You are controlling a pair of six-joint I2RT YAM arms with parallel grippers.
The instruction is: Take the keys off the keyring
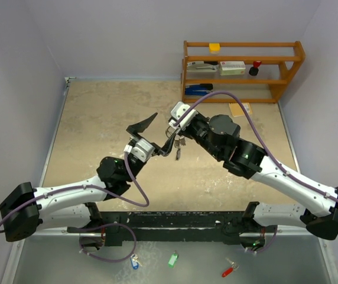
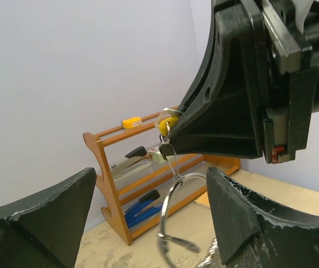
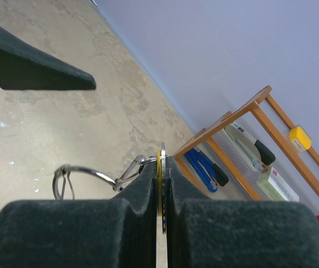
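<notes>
My right gripper (image 1: 174, 131) is shut on the yellow-headed key (image 3: 160, 167) and a silver key pressed flat beside it, held above the table. A small clip links these keys to the thin silver keyring (image 3: 80, 170), which hangs below them. In the left wrist view the keyring (image 2: 172, 215) dangles between my open left fingers (image 2: 48, 218), touching neither. The yellow key head (image 2: 169, 120) peeks out of the right gripper above. More keys (image 1: 178, 147) hang under the grippers in the top view. My left gripper (image 1: 156, 137) is open beside the right one. A black-headed key does not show clearly.
A wooden rack (image 1: 243, 71) stands at the back right with a stapler, boxes and a yellow block. A tan card (image 1: 240, 109) lies in front of it. Blue (image 1: 135, 262), green (image 1: 172, 259) and red (image 1: 228, 271) headed keys lie on the near ledge.
</notes>
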